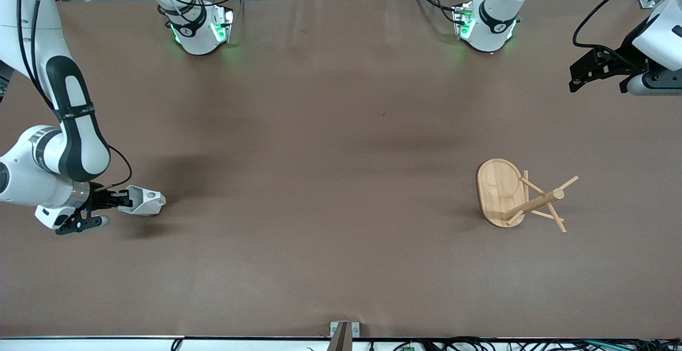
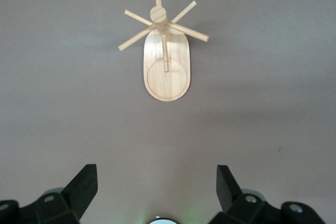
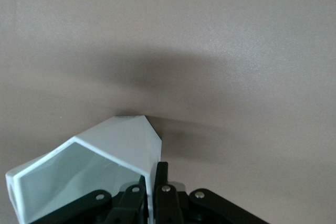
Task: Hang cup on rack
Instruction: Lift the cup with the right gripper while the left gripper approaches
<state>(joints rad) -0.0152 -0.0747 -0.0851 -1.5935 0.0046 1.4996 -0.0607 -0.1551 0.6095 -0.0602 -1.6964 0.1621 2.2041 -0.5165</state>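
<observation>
The white faceted cup is tipped on its side, low over the table at the right arm's end. My right gripper is shut on the cup's rim wall. In the right wrist view the fingers pinch one wall of the cup, one inside and one outside. The bamboo rack stands on its oval base toward the left arm's end, with its pegs bare. My left gripper is open and empty, high above the table's end, and waits. The left wrist view shows the rack ahead of the open gripper.
The brown table lies between cup and rack. The arm bases stand along the table's edge farthest from the front camera. A small bracket sits at the nearest edge.
</observation>
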